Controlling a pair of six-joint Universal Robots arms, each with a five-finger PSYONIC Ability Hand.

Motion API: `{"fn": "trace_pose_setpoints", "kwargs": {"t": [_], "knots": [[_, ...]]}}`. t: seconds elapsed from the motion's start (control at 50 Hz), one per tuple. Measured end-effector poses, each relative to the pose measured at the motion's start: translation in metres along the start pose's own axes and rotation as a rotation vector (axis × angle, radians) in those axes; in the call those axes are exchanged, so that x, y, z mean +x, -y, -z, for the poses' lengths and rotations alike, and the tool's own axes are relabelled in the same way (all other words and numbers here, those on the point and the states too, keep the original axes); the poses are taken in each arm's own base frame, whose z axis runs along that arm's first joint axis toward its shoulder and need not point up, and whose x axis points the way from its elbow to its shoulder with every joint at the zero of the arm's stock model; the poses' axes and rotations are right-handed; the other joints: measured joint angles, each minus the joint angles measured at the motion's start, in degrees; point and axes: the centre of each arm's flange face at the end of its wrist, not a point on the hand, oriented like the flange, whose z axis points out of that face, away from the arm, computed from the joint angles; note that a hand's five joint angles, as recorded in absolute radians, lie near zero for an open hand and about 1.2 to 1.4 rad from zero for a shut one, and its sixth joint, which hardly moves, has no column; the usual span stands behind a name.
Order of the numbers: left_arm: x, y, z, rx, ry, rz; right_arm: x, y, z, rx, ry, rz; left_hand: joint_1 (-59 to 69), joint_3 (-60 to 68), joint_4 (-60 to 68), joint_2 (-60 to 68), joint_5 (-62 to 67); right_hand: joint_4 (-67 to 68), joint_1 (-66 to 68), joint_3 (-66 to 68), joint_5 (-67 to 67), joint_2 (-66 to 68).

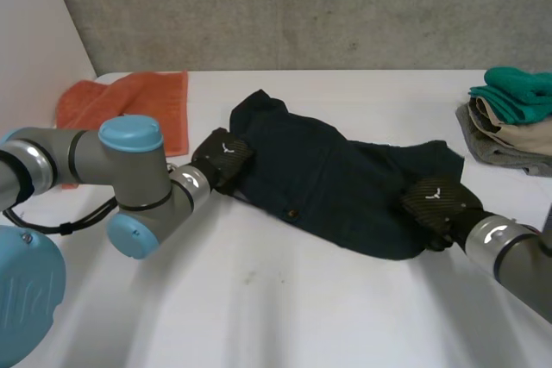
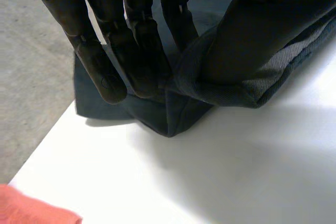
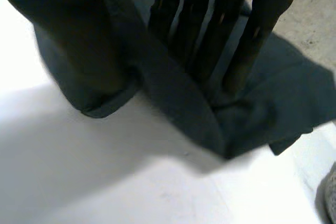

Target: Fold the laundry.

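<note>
White table (image 1: 285, 316) before a grey concrete wall (image 1: 302, 6), with a dark garment (image 1: 328, 187) spread flat across its middle. The garment's long axis runs from one hand to the other, so each hand has the cloth stretching away from its fingertips toward its partner. The left hand (image 1: 222, 157) sits at one end and the right hand (image 1: 440, 202) at the opposite end, neither nearer the middle. In the left wrist view the fingers (image 2: 105, 72) bear down on the cloth and a raised fold (image 2: 184, 103) is pinched between them and the thumb (image 2: 252, 40). In the right wrist view the fingers (image 3: 247, 61) likewise gather a ridge of cloth (image 3: 178, 98) against the thumb side, so both hands grip the garment. The coming fold probably turns on this end-to-end layout: carrying one held end along the long axis toward the other hand would halve the garment. An orange towel (image 1: 138, 105) lies flat beyond the left hand, just beside the garment's far corner. A pile of folded pieces (image 1: 513, 122) rests beyond the right hand, close beside the garment.
</note>
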Motion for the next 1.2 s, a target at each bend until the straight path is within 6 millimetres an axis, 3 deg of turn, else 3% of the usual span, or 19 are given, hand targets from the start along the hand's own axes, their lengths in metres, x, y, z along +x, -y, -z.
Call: {"fn": "trace_pose_setpoints", "kwargs": {"t": [0.1,0.26,0.36,0.44,0.52,0.6,0.64,0.66,0.74,0.78,0.82,0.86,0.94,0.98,1.0,1.04,1.06,1.12,1.2], "knots": [[-0.008,0.019,0.014,-0.001,0.052,-0.003,0.013,0.010,-0.018,0.051,-0.064,-0.003,0.00,0.00,0.00,0.45,0.00,11.87,7.39,11.29,9.92,10.27],[-0.008,0.056,0.055,0.010,0.073,0.034,0.057,0.057,-0.042,0.189,-0.220,-0.031,0.00,0.08,0.01,0.66,0.46,12.21,8.23,11.54,9.97,10.27],[0.016,0.093,0.099,0.028,0.040,0.145,0.085,0.099,-0.072,0.344,-0.298,0.010,0.00,0.36,0.02,1.02,0.46,12.34,8.31,11.54,9.97,10.27],[0.044,0.117,0.123,0.065,-0.018,0.232,0.086,0.119,-0.095,0.467,-0.305,0.060,0.00,0.43,0.03,1.19,0.46,12.35,8.80,11.54,9.97,10.27],[0.077,0.134,0.135,0.112,-0.097,0.310,0.075,0.123,-0.117,0.582,-0.279,0.110,0.00,0.62,0.03,1.41,0.46,12.36,8.80,11.54,9.97,10.27],[0.118,0.140,0.130,0.155,-0.181,0.373,0.060,0.114,-0.135,0.651,-0.241,0.145,0.00,0.63,0.04,1.51,0.46,10.70,8.79,9.97,9.30,9.11],[0.128,0.141,0.127,0.164,-0.202,0.386,0.057,0.111,-0.138,0.657,-0.235,0.147,0.00,0.63,0.04,1.51,0.46,5.37,6.45,5.24,5.47,4.74],[0.142,0.140,0.123,0.173,-0.230,0.401,0.054,0.105,-0.142,0.656,-0.229,0.145,-5.49,-8.44,-9.10,-8.73,-7.34,-9.21,-7.78,-10.49,-9.04,-11.44],[0.160,0.138,0.117,0.180,-0.271,0.414,0.053,0.096,-0.141,0.616,-0.242,0.121,-35.26,-42.56,-43.90,-42.44,-40.12,-39.38,-36.18,-39.22,-38.83,-41.09],[0.161,0.137,0.116,0.180,-0.275,0.414,0.059,0.096,-0.134,0.580,-0.267,0.101,-47.54,-53.05,-54.19,-52.66,-50.77,-43.60,-39.14,-43.59,-42.71,-44.65],[0.156,0.138,0.116,0.184,-0.265,0.416,0.067,0.098,-0.125,0.540,-0.294,0.081,-50.60,-55.48,-56.34,-54.96,-53.11,-44.25,-39.17,-44.21,-42.80,-45.04],[0.137,0.141,0.117,0.189,-0.230,0.421,0.080,0.103,-0.106,0.468,-0.340,0.051,-50.74,-55.92,-56.84,-55.61,-53.40,-44.35,-39.17,-44.27,-42.80,-45.04],[0.094,0.142,0.121,0.196,-0.138,0.437,0.096,0.112,-0.071,0.353,-0.390,0.008,-50.74,-55.92,-56.84,-55.63,-53.40,-44.35,-39.17,-44.28,-42.80,-45.04],[0.062,0.140,0.126,0.199,-0.065,0.446,0.100,0.118,-0.046,0.274,-0.397,-0.023,-50.74,-55.92,-56.84,-55.63,-53.40,-44.35,-39.17,-44.28,-42.81,-45.04],[0.057,0.139,0.127,0.199,-0.053,0.447,0.100,0.118,-0.041,0.256,-0.395,-0.030,-50.74,-55.92,-56.84,-55.62,-53.40,-44.35,-39.17,-44.28,-42.80,-45.04],[0.042,0.136,0.129,0.198,-0.019,0.446,0.098,0.119,-0.028,0.208,-0.384,-0.050,-50.74,-55.92,-56.84,-55.62,-53.40,-44.35,-39.17,-44.28,-42.83,-45.04],[0.019,0.128,0.128,0.192,0.027,0.433,0.089,0.115,-0.009,0.126,-0.347,-0.086,-50.73,-55.92,-56.84,-55.62,-53.40,-44.35,-39.17,-44.28,-42.80,-45.04],[-0.005,0.112,0.123,0.164,0.062,0.388,0.072,0.107,0.013,0.031,-0.281,-0.135,-50.36,-55.72,-56.54,-55.34,-53.25,-44.35,-39.17,-44.28,-42.81,-45.04],[-0.022,0.082,0.111,0.089,0.058,0.303,0.045,0.092,0.039,-0.080,-0.185,-0.203,-42.78,-49.90,-50.26,-49.16,-47.79,-44.35,-39.17,-44.28,-42.81,-45.04]]}}
